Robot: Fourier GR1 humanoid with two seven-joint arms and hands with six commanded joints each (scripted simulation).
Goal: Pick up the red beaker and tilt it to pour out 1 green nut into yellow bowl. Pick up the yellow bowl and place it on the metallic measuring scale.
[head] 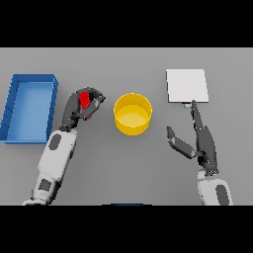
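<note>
Spreading under everything, the grey table (123,168) carried all the pieces, and the yellow bowl (133,114) near its middle served as the landmark. Largest of the loose things was the blue bin (29,108), a long open tray well to the left of the bowl, beyond the left arm. Next in size came the metallic measuring scale (187,85), a pale square plate lying flat to the right of the bowl and a little farther back, apart from it. The bowl itself stood upright with its round mouth open to the view; nothing lay inside. The right hand (200,141) showed to the right of the bowl and nearer the robot, its fingers straight and spread, holding nothing, with the longest fingertip reaching up to the near edge of the scale and the thumb stuck out toward the bowl. The left hand (85,106) sat just left of the bowl, close to its rim but not touching it, fingers and thumb curled round the red beaker (85,99). Only a small patch of red showed between the dark fingers, so the beaker's tilt could not be judged.
</note>
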